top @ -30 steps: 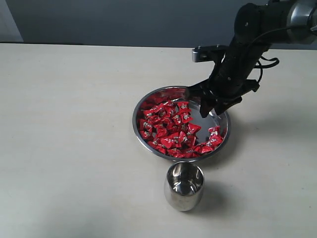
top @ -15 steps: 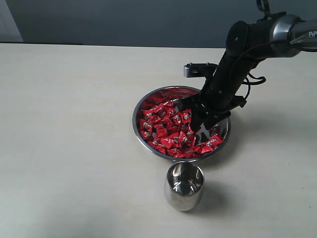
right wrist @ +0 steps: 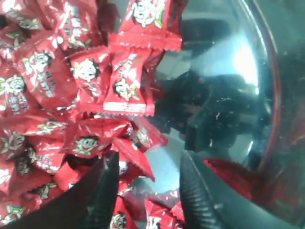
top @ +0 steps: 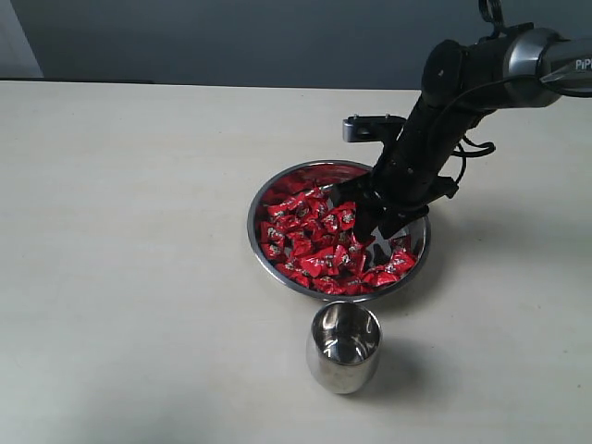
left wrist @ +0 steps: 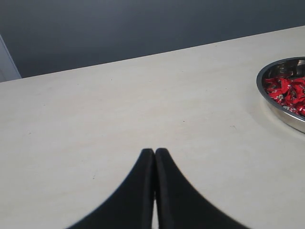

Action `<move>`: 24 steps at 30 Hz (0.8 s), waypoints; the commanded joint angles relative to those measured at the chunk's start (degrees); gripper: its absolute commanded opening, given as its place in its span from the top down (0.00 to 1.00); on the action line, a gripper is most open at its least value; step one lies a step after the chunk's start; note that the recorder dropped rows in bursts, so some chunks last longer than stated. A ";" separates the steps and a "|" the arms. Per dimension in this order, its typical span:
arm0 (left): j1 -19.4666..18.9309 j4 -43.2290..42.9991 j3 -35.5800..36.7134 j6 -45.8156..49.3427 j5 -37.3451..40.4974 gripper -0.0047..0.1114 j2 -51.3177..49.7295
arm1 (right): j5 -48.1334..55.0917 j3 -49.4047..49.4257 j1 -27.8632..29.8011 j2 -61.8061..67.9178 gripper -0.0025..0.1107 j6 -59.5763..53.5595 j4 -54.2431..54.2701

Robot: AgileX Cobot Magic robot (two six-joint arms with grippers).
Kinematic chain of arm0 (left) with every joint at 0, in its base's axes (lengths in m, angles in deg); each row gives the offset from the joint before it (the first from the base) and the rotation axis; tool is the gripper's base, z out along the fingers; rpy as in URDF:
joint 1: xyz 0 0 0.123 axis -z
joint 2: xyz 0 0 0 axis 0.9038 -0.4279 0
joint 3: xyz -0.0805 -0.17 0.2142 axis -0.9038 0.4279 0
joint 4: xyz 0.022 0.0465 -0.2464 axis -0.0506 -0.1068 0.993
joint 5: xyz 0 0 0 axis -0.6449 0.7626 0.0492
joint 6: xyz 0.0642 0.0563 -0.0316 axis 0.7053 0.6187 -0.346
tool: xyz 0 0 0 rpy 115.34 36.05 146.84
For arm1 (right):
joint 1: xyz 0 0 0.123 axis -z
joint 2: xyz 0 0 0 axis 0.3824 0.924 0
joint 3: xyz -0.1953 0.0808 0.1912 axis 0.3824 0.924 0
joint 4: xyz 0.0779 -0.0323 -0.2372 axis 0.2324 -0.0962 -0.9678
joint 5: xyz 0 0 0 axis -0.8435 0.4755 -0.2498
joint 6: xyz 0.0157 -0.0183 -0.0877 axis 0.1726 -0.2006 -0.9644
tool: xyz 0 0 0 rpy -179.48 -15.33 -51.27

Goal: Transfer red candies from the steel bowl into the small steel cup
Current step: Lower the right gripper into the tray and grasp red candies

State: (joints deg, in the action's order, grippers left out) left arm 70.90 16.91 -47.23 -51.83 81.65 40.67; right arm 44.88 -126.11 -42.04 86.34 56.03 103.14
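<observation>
The steel bowl (top: 264,194) lies mid-table, heaped with red candies (top: 310,236). In front of it stands the small steel cup (top: 343,347), upright. My right gripper (top: 375,231) is down inside the bowl at the right edge of the pile, open. In the right wrist view its fingers (right wrist: 107,186) straddle a red candy (right wrist: 133,160) lying on the bowl's shiny floor (right wrist: 219,76), with more red candies (right wrist: 57,81) beside it. My left gripper (left wrist: 154,151) is shut on nothing above bare table, and the steel bowl (left wrist: 267,98) shows off to one side.
The pale table (top: 129,231) stretches wide to the left of the bowl. A dark wall (top: 231,42) runs behind the table's far edge. The right arm (top: 462,83) leans over the bowl's far right rim.
The right gripper came down and leftward from above the bowl's right rim into the candies a second ago. It has barely moved over the last half second.
</observation>
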 commanded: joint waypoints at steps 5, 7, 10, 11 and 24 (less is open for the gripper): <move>0.30 0.14 -0.06 -0.22 -0.41 0.96 0.25 | -0.09 -0.23 0.04 0.00 0.62 -0.66 0.09; 0.30 0.14 -0.06 -0.22 -0.41 0.96 0.25 | 0.03 -0.23 0.04 0.37 0.62 -0.66 0.09; 0.30 0.14 -0.06 -0.22 -0.41 0.96 0.25 | 0.27 -0.23 0.04 1.40 0.62 -0.66 0.45; 0.30 0.14 -0.06 -0.22 -0.41 0.96 0.25 | 0.35 -0.23 0.04 1.73 0.62 -0.66 1.04; 0.30 0.14 -0.06 -0.22 -0.41 0.96 0.25 | 0.09 -0.34 0.04 1.95 0.99 -1.59 2.56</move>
State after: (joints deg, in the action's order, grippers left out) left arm 70.90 16.91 -47.23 -51.83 81.65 40.67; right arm 45.43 -126.36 -42.04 88.68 55.61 106.83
